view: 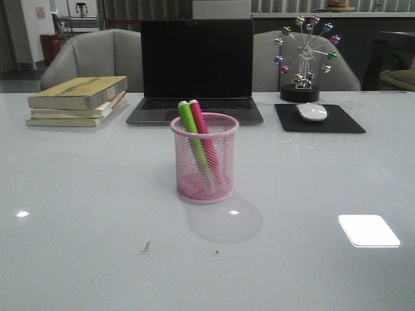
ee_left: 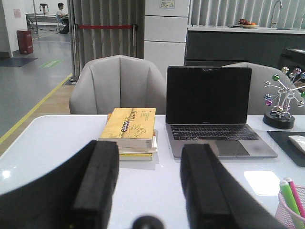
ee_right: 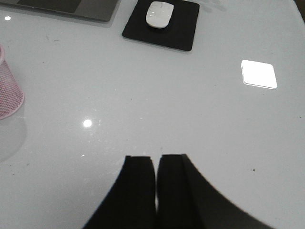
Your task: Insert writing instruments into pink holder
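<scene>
The pink holder [view: 205, 159] stands in the middle of the white table, and both writing instruments lean inside it: a lime green marker [view: 192, 137] and a magenta pink marker [view: 203, 136], their tops above the rim. The left wrist view catches the holder [ee_left: 289, 210] at its edge with the green marker [ee_left: 290, 199] in it. My left gripper [ee_left: 150, 150] is open and empty, off to the holder's left. My right gripper [ee_right: 156, 161] is shut on nothing over bare table, the holder [ee_right: 8, 90] away at the picture's edge. Neither gripper shows in the front view.
Behind the holder sit a dark laptop [view: 196, 69], a stack of yellow books [view: 78, 100] at the back left, and a white mouse [view: 312, 111] on a black pad [view: 319, 118] at the back right. A desk toy with coloured balls [view: 305, 55] stands behind the pad.
</scene>
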